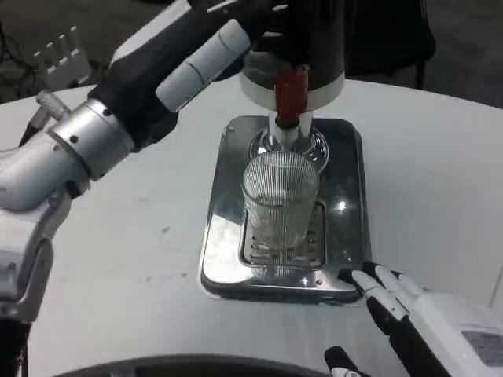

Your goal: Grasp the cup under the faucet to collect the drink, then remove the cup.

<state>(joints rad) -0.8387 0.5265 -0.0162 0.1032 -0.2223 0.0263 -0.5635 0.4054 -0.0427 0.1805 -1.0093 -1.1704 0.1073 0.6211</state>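
The ribbed clear cup (280, 206) stands on the drip tray (346, 157) under the red faucet (290, 95), below the raised left hand (206, 49), whose fingers are mostly open; right hand (409, 314) waits nearby, fingers spread, holding nothing; likely rigid, slippery, fragile; grip mid-wall.

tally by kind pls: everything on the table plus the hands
Ribbed glass cup: 1
Drink dispenser with red tap lever: 1
Steel drip tray: 1
Hands: 2, left hand, right hand
Total: 5
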